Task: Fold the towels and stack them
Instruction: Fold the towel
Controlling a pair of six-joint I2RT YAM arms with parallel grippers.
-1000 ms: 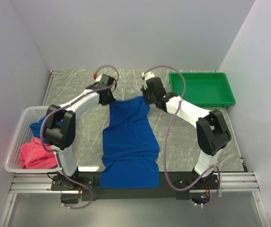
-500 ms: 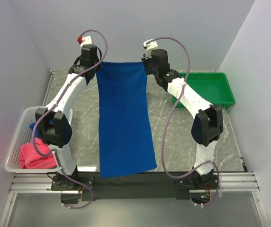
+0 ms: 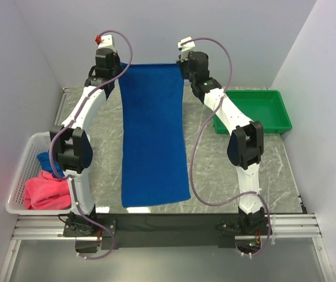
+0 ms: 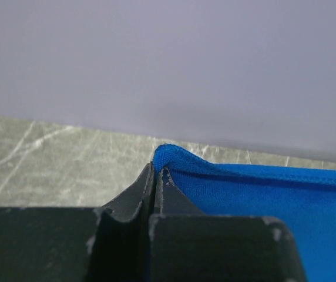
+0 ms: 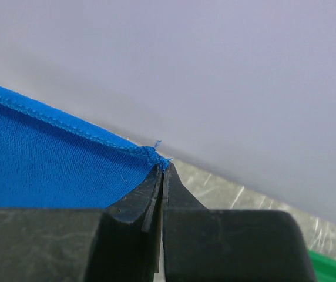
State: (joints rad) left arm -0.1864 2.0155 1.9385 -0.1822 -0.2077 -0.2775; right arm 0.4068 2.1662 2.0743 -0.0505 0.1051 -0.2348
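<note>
- left gripper [image 3: 118, 64] pinched tight on the far-left corner of the blue towel [image 3: 153, 135] — right gripper [image 3: 182, 64] clamped on its far-right corner
- towel stretched between them, raised at the worktop [image 3: 215, 170] far edge, hem near the near edge
- white basket [image 3: 18, 170] at the left edge holds a pink towel [image 3: 42, 192]; green tray [image 3: 256, 111] at the far-right corner, just beside the right arm

Strips of bare table [image 3: 215, 170] flank the stretched blue towel [image 3: 153, 135] — white basket [image 3: 20, 170] left, green tray [image 3: 250, 111] right.

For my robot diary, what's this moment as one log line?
left gripper: shut on blue cloth towel corner | right gripper: shut on other corner | towel: top edge raised
</note>
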